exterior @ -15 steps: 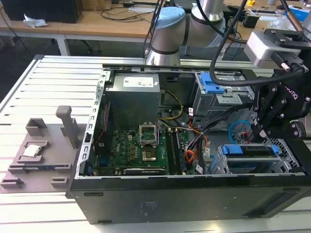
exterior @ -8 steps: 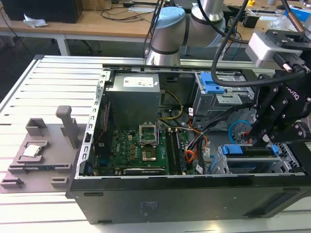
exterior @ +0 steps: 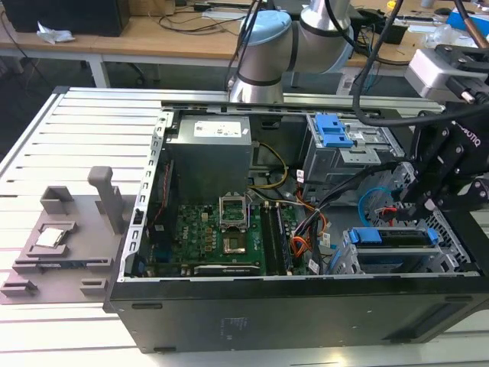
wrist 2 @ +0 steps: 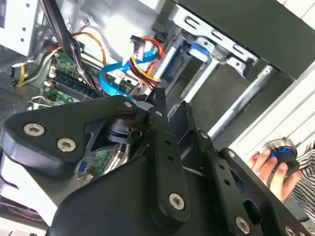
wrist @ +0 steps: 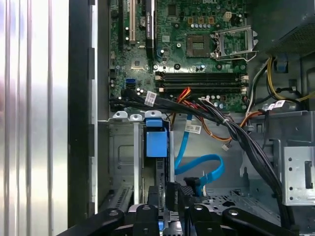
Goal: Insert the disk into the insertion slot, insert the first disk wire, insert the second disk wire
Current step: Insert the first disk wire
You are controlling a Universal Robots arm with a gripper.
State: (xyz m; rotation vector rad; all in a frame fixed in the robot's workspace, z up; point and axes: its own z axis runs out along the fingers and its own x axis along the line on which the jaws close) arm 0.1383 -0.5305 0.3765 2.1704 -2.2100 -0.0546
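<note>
My end effector sits by the plug of the second disk wire, near the disk, seemingly seated in the insertion slot. Whether it pinches anything, I cannot tell. A tilted plug may jam, and the dark wire bundle could snag.

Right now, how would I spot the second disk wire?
Look inside the open computer case, beside the silver drive cage with the blue caddy. The second disk wire is a flat, light-blue ribbon curling in a loop; neighbouring cables are round, black or orange.
</note>
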